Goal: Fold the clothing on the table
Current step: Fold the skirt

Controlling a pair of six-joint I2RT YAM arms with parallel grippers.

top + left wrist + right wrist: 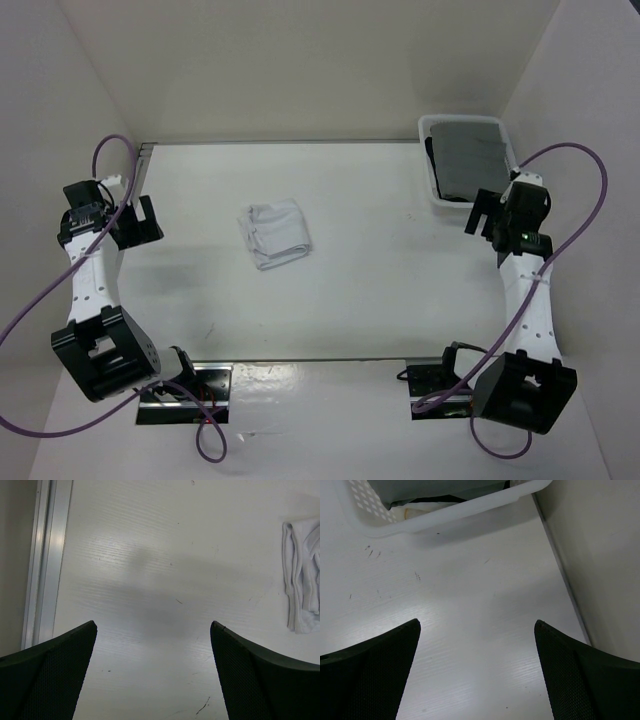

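Observation:
The white clothing [275, 234] lies as a small folded bundle on the table [370, 290], left of its middle; its edge shows at the right of the left wrist view [302, 575]. My left gripper [137, 222] hovers open near the table's left edge, well left of the clothing, with only bare tabletop between its fingers [154, 630]. At the right side my right gripper [487, 213] is open too, empty, just in front of the basket [477, 630].
A white plastic basket [432, 175] holding dark grey cloth [470, 160] stands at the back right corner; its perforated wall [445, 515] shows in the right wrist view. A metal rail [47, 560] runs along the left edge. Walls enclose three sides.

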